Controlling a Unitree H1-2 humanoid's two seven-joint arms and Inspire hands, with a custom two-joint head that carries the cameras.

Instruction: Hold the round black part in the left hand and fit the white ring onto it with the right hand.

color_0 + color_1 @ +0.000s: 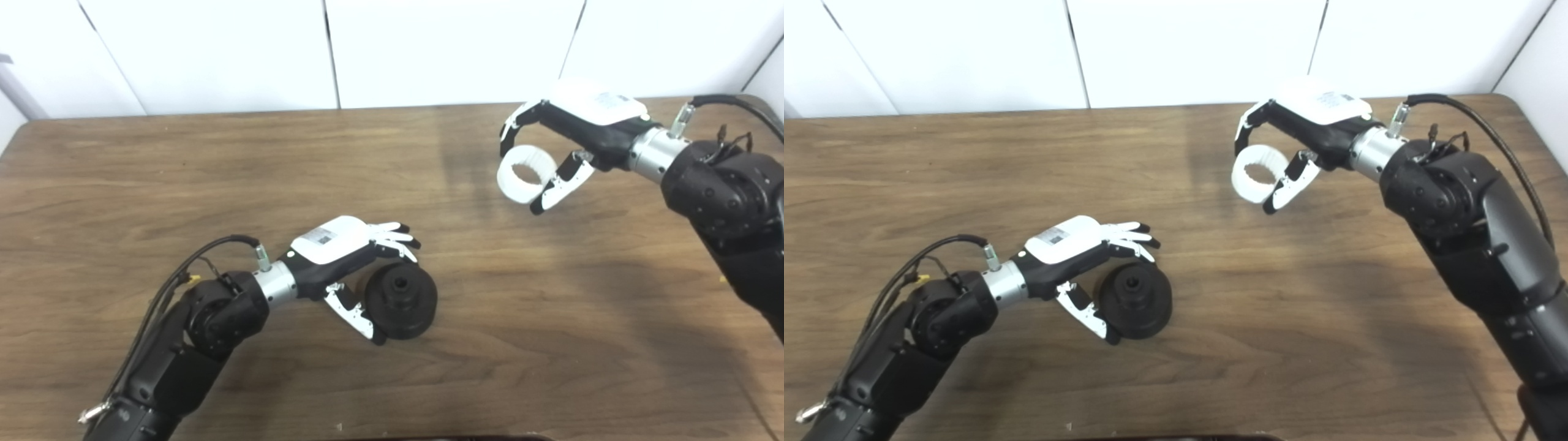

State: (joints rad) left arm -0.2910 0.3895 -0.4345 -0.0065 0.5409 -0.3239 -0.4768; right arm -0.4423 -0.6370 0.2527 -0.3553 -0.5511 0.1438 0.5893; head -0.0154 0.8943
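The round black part (401, 300) sits low at the table's middle, its face with a small centre hole turned up towards me. My left hand (343, 257) is closed around it, fingers (395, 236) over its far rim and thumb against its near-left edge. I cannot tell whether it is lifted off the table or resting on it. My right hand (572, 131) is at the far right, above the table. It is shut on the white ring (525, 173), held between fingers and thumb with the opening towards me. The ring is well apart from the black part, up and to its right.
The wooden table (184, 184) runs back to a white panelled wall. A black cable (735, 104) loops from the right wrist near the table's far right corner. A cable (202, 257) also runs along the left forearm.
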